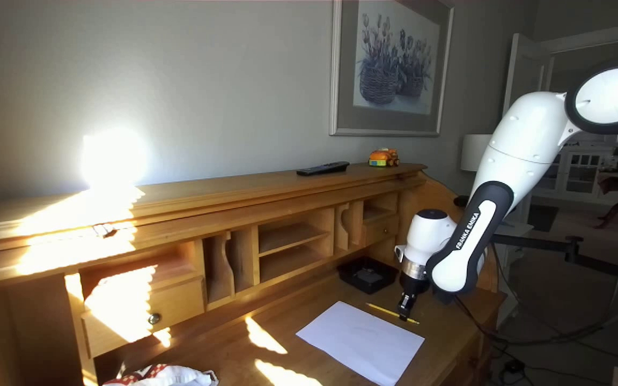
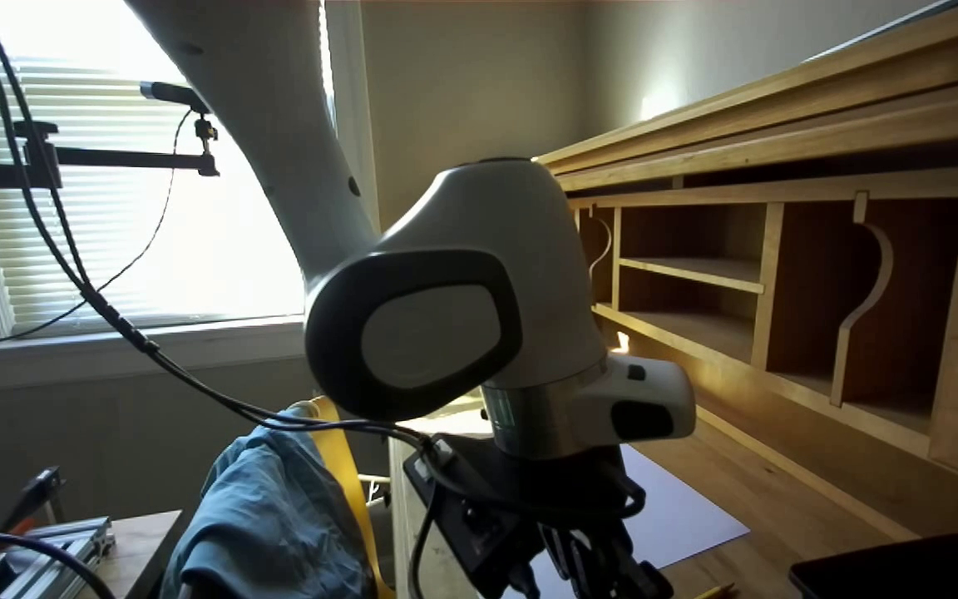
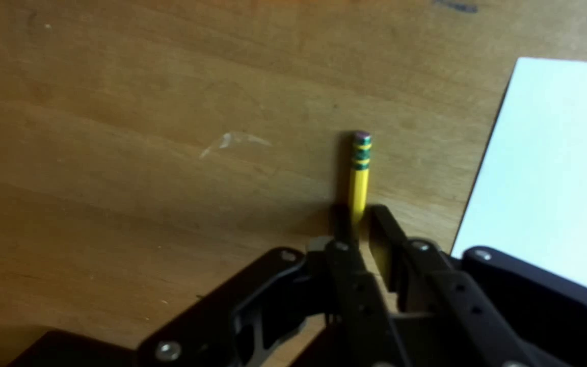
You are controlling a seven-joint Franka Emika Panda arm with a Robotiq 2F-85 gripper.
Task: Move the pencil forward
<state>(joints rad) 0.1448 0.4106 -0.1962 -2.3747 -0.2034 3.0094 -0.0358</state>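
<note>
A yellow pencil [image 1: 383,309] lies on the wooden desk beside a white sheet of paper. Its tip end also shows at the bottom of an exterior view [image 2: 717,591]. In the wrist view the pencil [image 3: 359,186] shows its green-banded eraser end pointing away from the fingers. My gripper [image 3: 358,211] is low at the desk, its fingers close together with the pencil between the fingertips. The rest of the pencil is hidden behind the fingers. The gripper [image 1: 404,316] is near the pencil's eraser end in an exterior view.
The paper [image 1: 362,340] lies beside the pencil; it also shows in the wrist view [image 3: 548,163]. A black tray [image 1: 349,280] stands near the pencil's far end. Desk cubbyholes [image 1: 293,241] rise along the back. A cloth [image 1: 167,376] lies at the near left.
</note>
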